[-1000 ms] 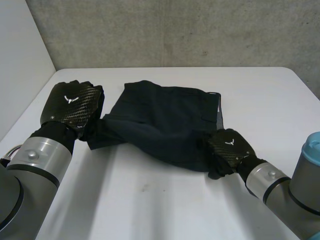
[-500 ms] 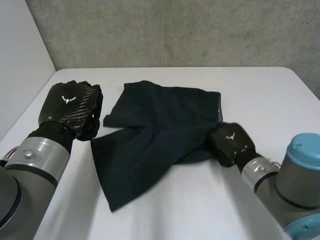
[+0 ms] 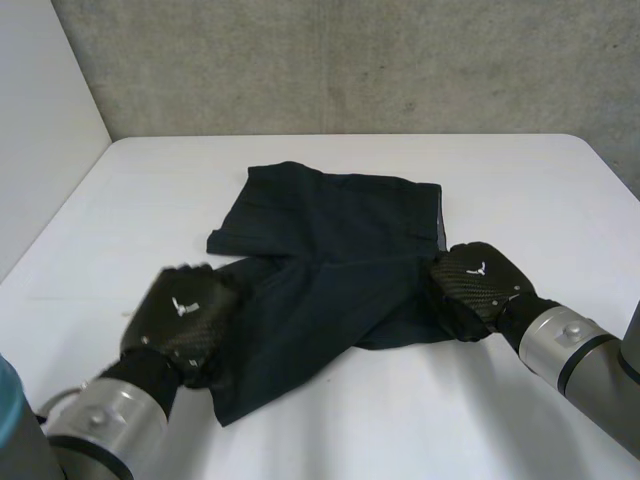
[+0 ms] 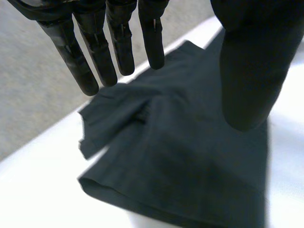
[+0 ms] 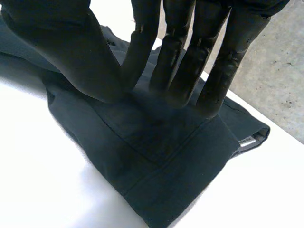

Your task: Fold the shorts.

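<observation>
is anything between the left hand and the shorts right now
Nothing visible does. The left hand is right over the near leg of the shorts, fingers straight, with only open air between them.

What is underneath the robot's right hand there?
The dark shorts: the right hand grips a folded edge of them. The white table shows around the cloth; whatever lies under the fold beneath the palm is covered.
</observation>
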{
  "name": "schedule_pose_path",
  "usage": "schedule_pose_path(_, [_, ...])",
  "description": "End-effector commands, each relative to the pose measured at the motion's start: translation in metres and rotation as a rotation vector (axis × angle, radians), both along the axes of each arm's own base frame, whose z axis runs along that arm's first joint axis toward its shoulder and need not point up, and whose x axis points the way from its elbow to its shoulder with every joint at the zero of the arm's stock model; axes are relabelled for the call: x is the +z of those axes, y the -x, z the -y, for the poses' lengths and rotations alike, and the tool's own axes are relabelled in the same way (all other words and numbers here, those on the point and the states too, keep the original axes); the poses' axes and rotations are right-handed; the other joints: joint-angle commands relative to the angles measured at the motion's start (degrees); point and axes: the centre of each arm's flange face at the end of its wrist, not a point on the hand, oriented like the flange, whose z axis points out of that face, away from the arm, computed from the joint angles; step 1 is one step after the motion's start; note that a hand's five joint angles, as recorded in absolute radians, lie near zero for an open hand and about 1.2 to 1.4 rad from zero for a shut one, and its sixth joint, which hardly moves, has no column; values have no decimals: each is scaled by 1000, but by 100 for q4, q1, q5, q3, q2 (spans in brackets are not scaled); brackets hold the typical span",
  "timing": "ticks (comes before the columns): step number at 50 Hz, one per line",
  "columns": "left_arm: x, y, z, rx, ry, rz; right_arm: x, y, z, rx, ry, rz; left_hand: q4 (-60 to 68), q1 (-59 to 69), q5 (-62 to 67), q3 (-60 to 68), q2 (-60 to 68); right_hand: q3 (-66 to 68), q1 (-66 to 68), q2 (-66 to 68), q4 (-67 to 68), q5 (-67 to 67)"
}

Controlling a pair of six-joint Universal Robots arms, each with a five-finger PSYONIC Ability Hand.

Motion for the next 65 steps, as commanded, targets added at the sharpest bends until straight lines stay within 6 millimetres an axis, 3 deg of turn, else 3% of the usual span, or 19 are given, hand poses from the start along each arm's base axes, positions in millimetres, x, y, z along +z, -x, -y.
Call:
schedule_pose_path(1, [-32, 0, -7, -16, -100, 76, 13, 10, 11, -56, 22, -2, 638, 685, 664, 558, 595, -2326, -1428, -2317, -2422, -2376])
schedule_pose_path(5, [-53, 0, -6, -10, -163, 129, 10, 27, 22, -115, -15, -23, 1428, 1476, 1454, 1349, 1385, -2413, -1514, -2404, -2508, -2462])
schedule_pose_path(11, [-74, 3, -3, -2, -226, 180, -13, 28, 24, -96, -70, -98, 1548, 1596, 1574, 1468, 1505, -2883, -1984, -2874, -2978, -2932])
schedule_pose_path(21, [-72, 10, 6, 2, -197, 156, -33, 24, 43, -69, 39, -126, 858, 905, 883, 778, 815, -2900, -2002, -2892, -2996, -2950])
schedule_pose_path(35, [-90, 11, 27, 124, -163, 214, -50, 17, 58, -62, 19, -123, 1059, 1106, 1085, 979, 1016, -2884, -1985, -2875, -2979, -2933])
schedule_pose_path(40, [-87, 14, 31, 126, -148, 200, -55, 13, 59, -52, 9, -123, 2686, 2734, 2712, 2607, 2643, -2399, -1500, -2390, -2494, -2448])
schedule_pose_path(43, [-82, 14, 35, 134, -134, 184, -56, 10, 57, -43, 6, -122, 4823, 4870, 4849, 4743, 4780, -286, 612, -278, -382, -336])
schedule_pose_path(44, [-80, 15, 35, 135, -128, 179, -55, 8, 57, -39, 7, -117, 5194, 5241, 5220, 5114, 5151, 1783, 2681, 1791, 1687, 1733])
schedule_pose_path(50, [-48, 13, 37, 145, -49, 107, -44, 8, 56, -56, 4, -82, 5330, 5377, 5356, 5250, 5287, 1804, 2702, 1812, 1708, 1754])
schedule_pose_path(55, [-21, 7, 34, 141, 12, 81, -14, 12, 49, -63, 45, -75, 5330, 5377, 5356, 5250, 5287, 1804, 2702, 1812, 1708, 1754])
schedule_pose_path(61, [-3, -10, 22, 114, 72, 231, 18, 18, 14, -10, -60, -151, 5330, 5377, 5356, 5250, 5287, 1804, 2702, 1812, 1708, 1754])
schedule_pose_path(65, [-4, -23, 8, 86, 53, 351, 30, 28, -11, 49, -97, -281, 5330, 5377, 5356, 5250, 5287, 1804, 2702, 1812, 1708, 1754])
